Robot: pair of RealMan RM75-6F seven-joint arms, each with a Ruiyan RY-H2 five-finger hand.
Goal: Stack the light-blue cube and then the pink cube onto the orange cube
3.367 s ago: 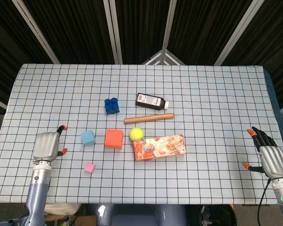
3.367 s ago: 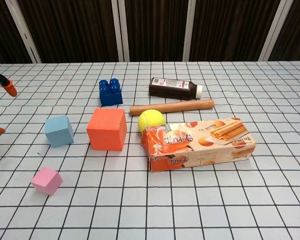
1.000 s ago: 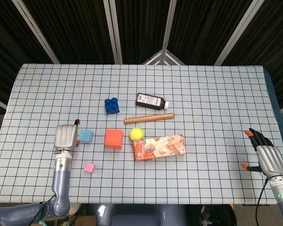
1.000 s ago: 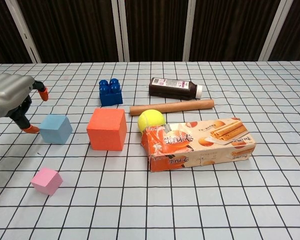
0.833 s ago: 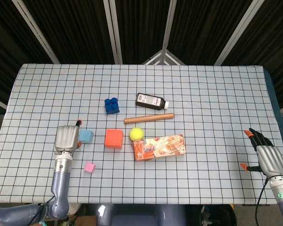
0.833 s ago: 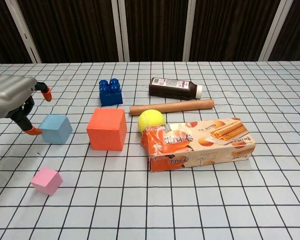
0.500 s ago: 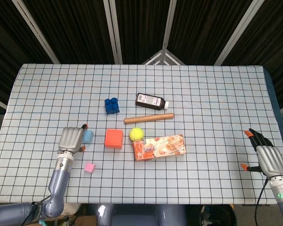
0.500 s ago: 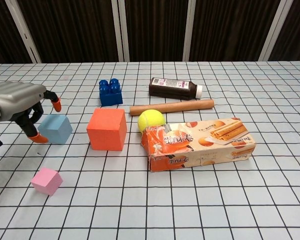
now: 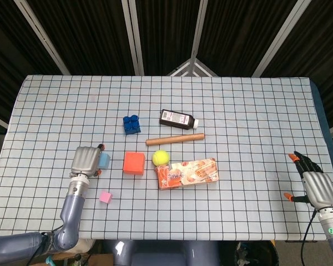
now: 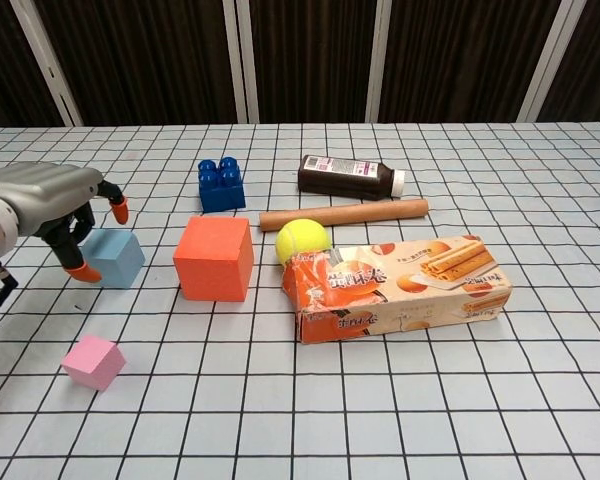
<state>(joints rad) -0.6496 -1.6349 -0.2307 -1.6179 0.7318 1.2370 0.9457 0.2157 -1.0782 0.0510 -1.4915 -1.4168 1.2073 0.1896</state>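
Note:
The light-blue cube (image 9: 105, 160) (image 10: 119, 258) sits on the checked cloth just left of the larger orange cube (image 9: 134, 163) (image 10: 215, 258). The small pink cube (image 9: 105, 197) (image 10: 93, 362) lies nearer the front edge. My left hand (image 9: 85, 160) (image 10: 42, 196) is right against the light-blue cube's left side, covering part of it. Its orange-tipped fingers are spread, one behind the cube and one in front. I cannot see a firm grip. My right hand (image 9: 316, 187) rests far right near the table edge, fingers apart and holding nothing.
A dark-blue toy brick (image 9: 131, 124), a dark bottle (image 9: 179, 118) lying down and a wooden rod (image 9: 175, 139) lie behind the orange cube. A yellow ball (image 9: 160, 158) and a biscuit box (image 9: 187, 173) sit to its right.
My left hand has moved right, from well left of the light-blue cube to straddling it with its fingers. The cubes and my right hand have stayed put.

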